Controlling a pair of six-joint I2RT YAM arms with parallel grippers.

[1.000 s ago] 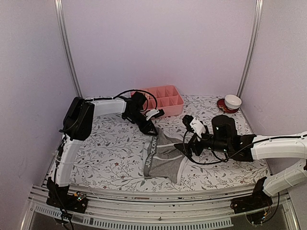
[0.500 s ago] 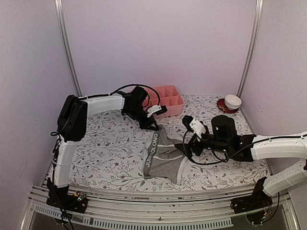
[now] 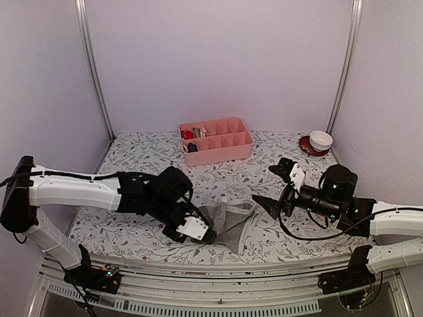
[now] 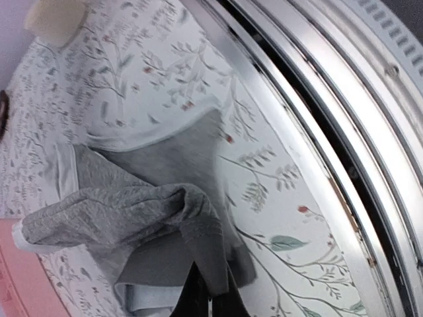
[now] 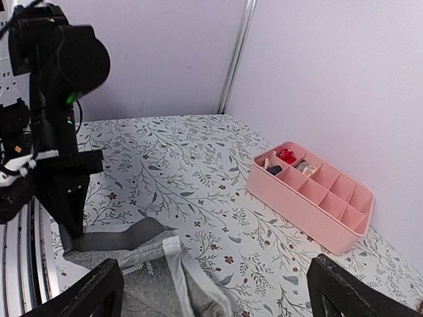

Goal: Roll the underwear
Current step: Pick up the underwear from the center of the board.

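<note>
1. Since a second ago, my left arm has swung from beside the pink divided plastic tray (image 3: 221, 153) down to the near edge of the flower-printed table (image 3: 136, 155). My right arm has risen a little.
2. My left gripper (image 3: 198, 232) is clamped tight on a fold of the soft grey cloth underwear (image 3: 231, 218), pinched at its near left side.
3. The underwear was spread flat before. It now lies bunched and folded over itself close to the table's front edge, between my two grippers.
4. My right gripper (image 3: 277, 190) stands spread wide with nothing in it, just beside the underwear's right edge.
</note>
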